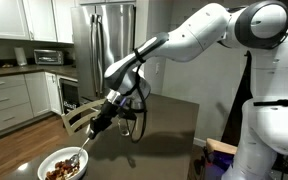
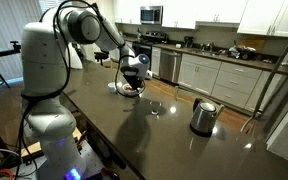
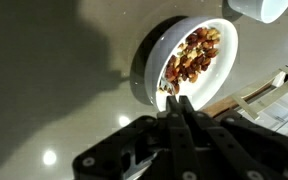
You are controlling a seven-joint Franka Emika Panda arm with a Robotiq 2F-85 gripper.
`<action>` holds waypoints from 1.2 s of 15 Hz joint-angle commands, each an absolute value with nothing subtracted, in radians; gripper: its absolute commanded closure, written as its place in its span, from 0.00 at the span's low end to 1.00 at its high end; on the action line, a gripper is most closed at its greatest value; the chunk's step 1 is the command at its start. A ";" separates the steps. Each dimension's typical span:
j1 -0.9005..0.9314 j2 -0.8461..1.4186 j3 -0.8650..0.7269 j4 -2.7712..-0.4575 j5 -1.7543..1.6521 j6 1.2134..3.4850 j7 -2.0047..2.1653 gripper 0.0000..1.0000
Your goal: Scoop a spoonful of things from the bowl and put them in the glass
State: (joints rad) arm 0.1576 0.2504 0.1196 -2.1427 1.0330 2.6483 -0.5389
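Standing over the bowl [image 1: 45, 161] near one end of the dark table [image 1: 169, 130], the gripper [image 1: 101, 125] hangs at a slant from the white arm [image 1: 199, 35], pointing down and towards the bowl. Its fingers [image 3: 174, 118] are drawn together and clamped on the handle of a spoon [image 1: 84, 148]. The spoon runs down from the grip, and its lower end sits at the near rim of the bowl, at or just above the things [image 1: 59, 170]. Whether the spoon end is loaded cannot be told from any view. In the wrist view the bowl [image 3: 149, 55] is wide, round and white, and the things [image 3: 192, 55] lie heaped inside it as small brown and reddish chunks, all within the rim. The gripper [image 3: 177, 110] enters that view from the bottom edge, its tips meeting at the bowl's rim. In an exterior view the glass [image 2: 156, 107] stands upright on the table [image 2: 134, 145], apart from the gripper and between it and the steel kettle [image 2: 203, 116]. The glass's contents cannot be made out, as it is too small. A steel refrigerator [image 1: 114, 40] and a microwave [image 1: 47, 57] stand behind the table in an exterior view. A wooden chair [image 3: 259, 100] shows beside the table in the wrist view.
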 commanded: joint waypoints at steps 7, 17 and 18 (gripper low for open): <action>0.092 0.304 0.192 -2.133 1.200 2.552 -0.641 0.95; 0.051 0.382 0.123 -2.125 1.516 2.318 -0.903 0.95; 0.055 0.389 0.115 -2.122 1.524 2.303 -0.910 0.96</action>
State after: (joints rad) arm 0.0600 0.3659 0.1286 -2.1384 1.4691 2.3598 -0.8523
